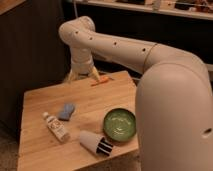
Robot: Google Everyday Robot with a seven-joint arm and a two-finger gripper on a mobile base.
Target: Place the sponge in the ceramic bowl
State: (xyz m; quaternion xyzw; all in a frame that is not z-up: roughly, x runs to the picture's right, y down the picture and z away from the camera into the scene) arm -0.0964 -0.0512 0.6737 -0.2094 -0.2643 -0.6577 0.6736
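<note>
Wooden table point(45, 150) stands before a dark wall, and the big white arm point(165, 100) of the robot reaches over its right side. The gripper point(81, 77) hangs at the far edge, its two fingers spread apart with nothing between them. Just beside it lies a small orange thing point(101, 80). The sponge point(66, 111) rests near the middle of the table, well apart from the gripper. The ceramic bowl point(120, 124) sits to its right. A white bottle point(56, 126) lies near the sponge, and a striped cup point(95, 142) lies on its side, close to the bowl.
</note>
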